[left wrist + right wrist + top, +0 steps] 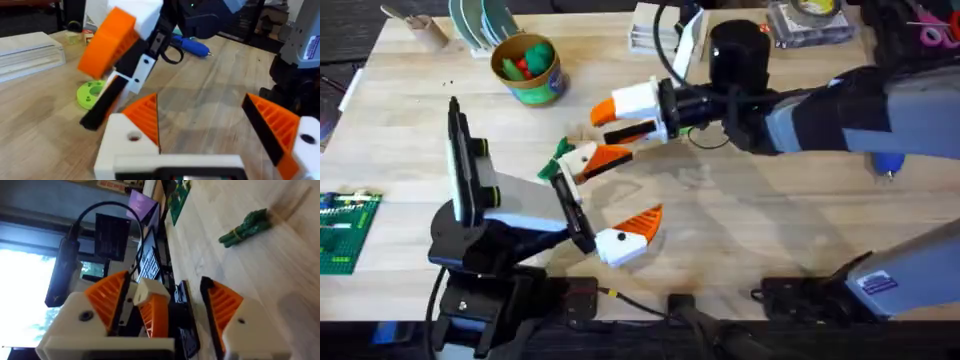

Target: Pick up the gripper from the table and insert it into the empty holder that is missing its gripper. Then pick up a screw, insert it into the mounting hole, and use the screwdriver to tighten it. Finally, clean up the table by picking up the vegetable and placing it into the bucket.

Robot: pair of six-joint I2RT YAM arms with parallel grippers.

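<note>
The green vegetable (560, 150) (247, 226) lies on the table just beyond my left gripper's (638, 185) (200, 100) far finger. That gripper is wide open and holds nothing. My right gripper (608, 120) (162, 282) hovers close above it, rolled on its side, open and empty. The bucket (545, 88) stands at the back left with green and red toys inside. At the right, the blue screwdriver (887, 162) (192, 46) lies partly under my right arm. A black body with a white pointed piece (688, 40) at the back is part of my right arm. The loose orange gripper is out of view.
A round green disc with holes (90, 94) lies under the right gripper. A green brick board (340, 230) sits at the left edge. Clear boxes (810, 20) and plates (480, 20) line the back. Bare wood (770, 210) spreads in the right middle.
</note>
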